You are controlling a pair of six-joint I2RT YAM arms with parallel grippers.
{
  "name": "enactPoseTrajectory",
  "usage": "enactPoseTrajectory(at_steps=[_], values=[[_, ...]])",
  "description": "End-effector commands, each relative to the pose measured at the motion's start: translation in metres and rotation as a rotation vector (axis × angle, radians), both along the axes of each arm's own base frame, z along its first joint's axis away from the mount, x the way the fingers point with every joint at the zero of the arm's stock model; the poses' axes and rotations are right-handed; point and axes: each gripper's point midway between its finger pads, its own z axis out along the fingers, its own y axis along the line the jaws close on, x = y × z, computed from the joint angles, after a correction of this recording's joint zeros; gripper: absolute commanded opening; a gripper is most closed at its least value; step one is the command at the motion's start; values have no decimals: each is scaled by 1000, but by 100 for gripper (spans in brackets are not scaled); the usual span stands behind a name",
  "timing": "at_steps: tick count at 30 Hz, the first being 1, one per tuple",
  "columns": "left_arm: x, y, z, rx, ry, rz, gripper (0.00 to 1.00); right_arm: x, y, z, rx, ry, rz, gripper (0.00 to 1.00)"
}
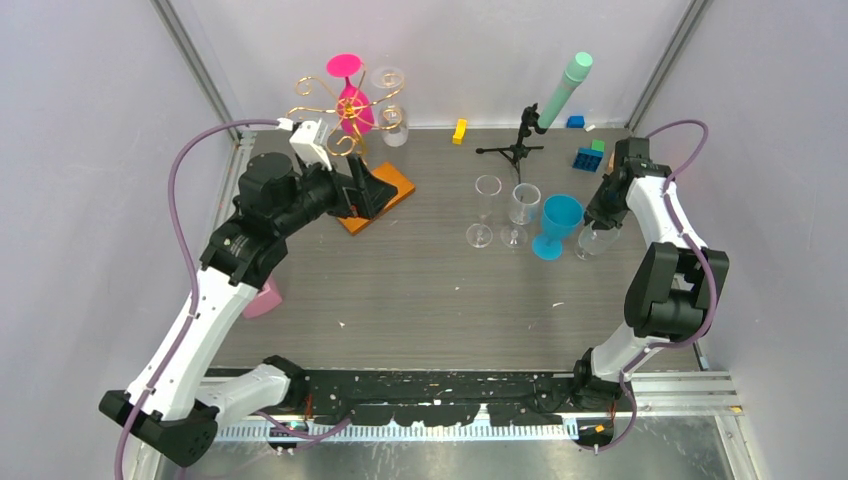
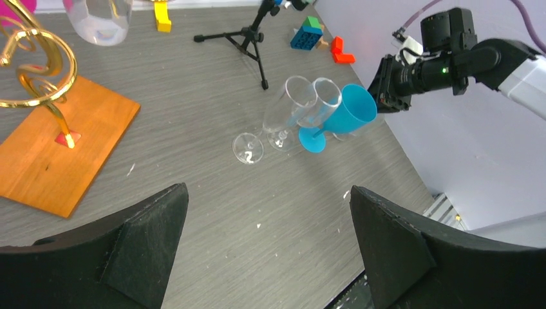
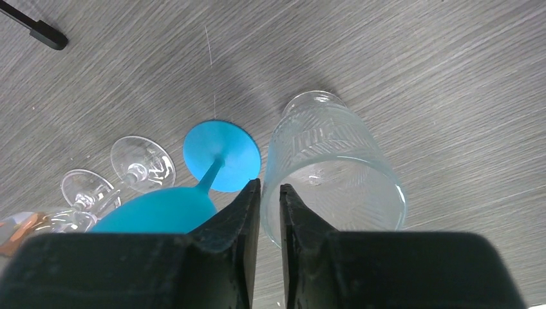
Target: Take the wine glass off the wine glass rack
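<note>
The gold wire wine glass rack (image 1: 335, 110) stands on its orange base (image 1: 400, 185) at the back left. A pink wine glass (image 1: 352, 100) and a clear glass (image 1: 390, 110) hang upside down from its arms. My left gripper (image 1: 372, 192) is open and empty, high over the base's near side. In the left wrist view (image 2: 269, 212) it shows a gold spiral arm (image 2: 38, 64) and the base (image 2: 58, 161) at left. My right gripper (image 3: 270, 193) is just opening around the rim of a clear patterned tumbler (image 3: 335, 161), which stands on the table at the right (image 1: 597, 240).
Two clear flutes (image 1: 485, 210) (image 1: 520, 212) and a blue goblet (image 1: 557, 225) stand mid-table, just left of the tumbler. A black tripod (image 1: 515, 150) holding a green cylinder (image 1: 565, 90), a yellow block (image 1: 459, 131) and blue-green blocks (image 1: 590, 155) sit at the back. A pink object (image 1: 262, 298) lies under the left arm.
</note>
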Motion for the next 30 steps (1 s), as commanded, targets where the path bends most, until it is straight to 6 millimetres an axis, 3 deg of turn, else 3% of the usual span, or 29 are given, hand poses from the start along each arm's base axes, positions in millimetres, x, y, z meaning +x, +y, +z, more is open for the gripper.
enactPoseTrajectory(at_steps=[1,8,13,18,23,30], values=[[11,4,44,-32,-114,38,100,14,-3,21,-13,-85,-11,27],[39,1,84,-58,-176,98,100,20,-2,63,-29,-202,-23,41],[63,-2,103,-86,-176,134,100,16,-4,94,-52,-278,-39,44],[96,2,104,-125,-121,187,100,1,-2,127,-65,-373,-57,44],[134,7,102,-177,-85,253,96,-14,24,157,33,-498,4,44],[189,6,83,-269,14,340,75,-34,55,180,151,-609,81,43]])
